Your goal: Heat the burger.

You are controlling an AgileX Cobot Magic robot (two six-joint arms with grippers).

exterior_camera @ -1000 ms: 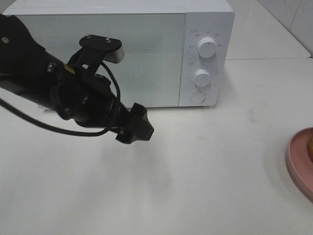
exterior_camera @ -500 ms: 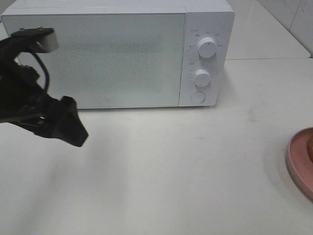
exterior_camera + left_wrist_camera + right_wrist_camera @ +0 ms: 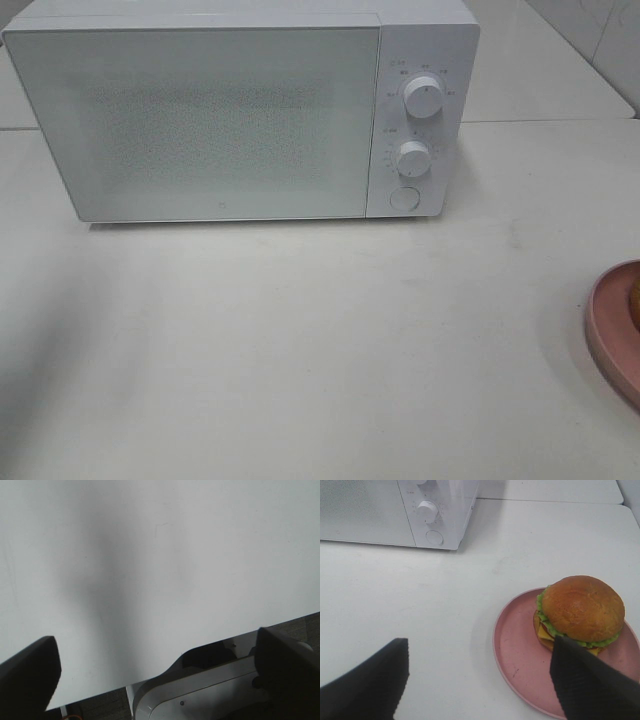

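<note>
**Op:** My left arm has swung back out of the overhead view; a second ago it hung in front of the microwave [image 3: 240, 110] door, and now that door shows shut and unobstructed. The left gripper [image 3: 155, 675] sits wide open over bare table [image 3: 150, 555] near its edge, holding nothing.

**Sup:** So the door isn't opened yet?

**Op:** No. I judge the heating hasn't begun; the door must be opened first.

**Sup:** Where's the burger?

**Op:** The burger [image 3: 581, 612] sits on the pink plate [image 3: 520, 645], just ahead of my right gripper [image 3: 477, 680], nearer one finger. Its jaws are spread wide and empty. The microwave lies well beyond, and I cannot see inside it.
</note>
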